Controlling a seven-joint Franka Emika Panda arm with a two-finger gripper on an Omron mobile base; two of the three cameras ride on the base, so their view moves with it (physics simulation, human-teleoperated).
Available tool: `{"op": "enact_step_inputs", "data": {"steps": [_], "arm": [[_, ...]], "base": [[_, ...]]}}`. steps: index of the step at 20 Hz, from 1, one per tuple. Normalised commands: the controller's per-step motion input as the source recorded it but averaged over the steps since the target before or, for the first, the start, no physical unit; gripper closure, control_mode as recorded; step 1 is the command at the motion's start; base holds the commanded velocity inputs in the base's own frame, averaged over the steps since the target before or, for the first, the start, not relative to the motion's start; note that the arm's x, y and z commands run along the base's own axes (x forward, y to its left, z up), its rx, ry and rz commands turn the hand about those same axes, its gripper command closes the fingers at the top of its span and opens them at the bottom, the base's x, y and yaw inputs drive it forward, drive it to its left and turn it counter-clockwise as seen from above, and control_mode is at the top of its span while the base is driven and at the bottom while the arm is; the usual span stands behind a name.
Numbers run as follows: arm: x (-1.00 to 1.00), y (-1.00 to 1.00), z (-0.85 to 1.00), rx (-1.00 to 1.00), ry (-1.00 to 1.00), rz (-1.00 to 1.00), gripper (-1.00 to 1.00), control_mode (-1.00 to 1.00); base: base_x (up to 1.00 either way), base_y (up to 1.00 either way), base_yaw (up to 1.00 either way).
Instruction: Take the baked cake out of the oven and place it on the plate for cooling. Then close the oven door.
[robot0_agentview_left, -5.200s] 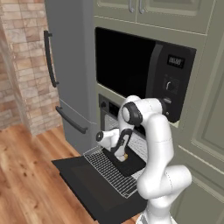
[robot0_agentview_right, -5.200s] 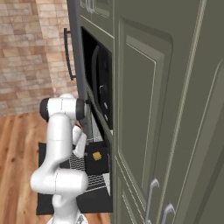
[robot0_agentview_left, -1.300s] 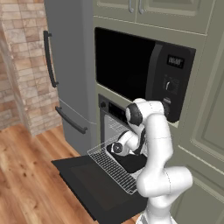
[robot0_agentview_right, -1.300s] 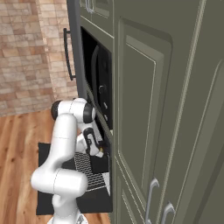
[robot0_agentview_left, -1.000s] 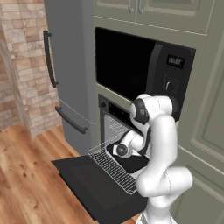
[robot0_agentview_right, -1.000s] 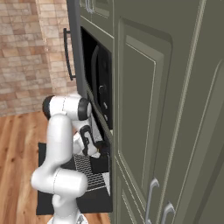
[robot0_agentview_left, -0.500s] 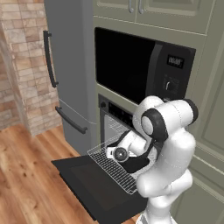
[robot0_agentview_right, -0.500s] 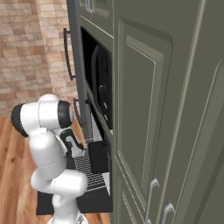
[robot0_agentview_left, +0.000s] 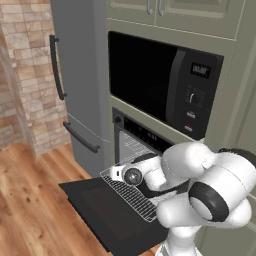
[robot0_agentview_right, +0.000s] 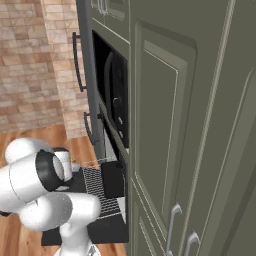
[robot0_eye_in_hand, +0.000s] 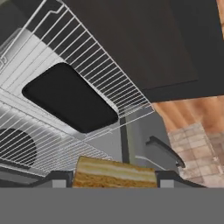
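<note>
Hand view: the tool (robot0_eye_in_hand: 114, 179) grips a tan, layered slab of baked cake (robot0_eye_in_hand: 114, 174), its two dark fingertips (robot0_eye_in_hand: 56, 178) pressed against the cake's opposite ends. Beyond the tool lies a pulled-out white wire rack (robot0_eye_in_hand: 94, 83) carrying a flat black rounded-rectangle tray (robot0_eye_in_hand: 70, 103). Past the rack extends the flat black drop-down oven door (robot0_eye_in_hand: 144, 43), lowered fully open. To one side of the tool appear a grey fridge door with a dark curved handle (robot0_eye_in_hand: 164, 151), a patch of pale brick wall (robot0_eye_in_hand: 197, 151) and wooden floor (robot0_eye_in_hand: 181, 111).

Left base view: the white arm folds low in front of the black built-in oven (robot0_agentview_left: 137, 137), its wrist over the wire rack (robot0_agentview_left: 131, 192), which projects above the open oven door (robot0_agentview_left: 110, 215). Above the oven sits a larger black microwave with a side keypad (robot0_agentview_left: 165, 85); further from the tool stands the tall grey fridge (robot0_agentview_left: 80, 75).

Right base view: the arm's white body stands beside the open oven door (robot0_agentview_right: 107, 227), with the wire rack (robot0_agentview_right: 100, 192) and black tray (robot0_agentview_right: 113, 179) just behind it and olive cabinet doors (robot0_agentview_right: 190, 130) alongside.
</note>
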Motion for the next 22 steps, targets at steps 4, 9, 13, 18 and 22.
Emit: {"op": "enact_step_inputs", "data": {"steps": [4,9,13,18,22], "arm": [[-0.27,0.54,1.00,0.00,0.02,0.03,1.00,-1.00],[-0.36,0.44,1.00,0.00,0.01,0.01,1.00,-1.00],[-0.52,0.29,0.89,0.00,0.00,0.00,1.00,-1.00],[-0.51,0.07,0.46,-0.01,0.00,0.00,1.00,-1.00],[-0.48,0.00,0.20,-0.05,-0.05,0.00,1.00,-1.00]], "base": [[0.00,0.00,0.00],[0.00,0.00,0.00],[0.00,0.00,0.00],[0.00,0.00,0.00],[0.00,0.00,0.00]]}}
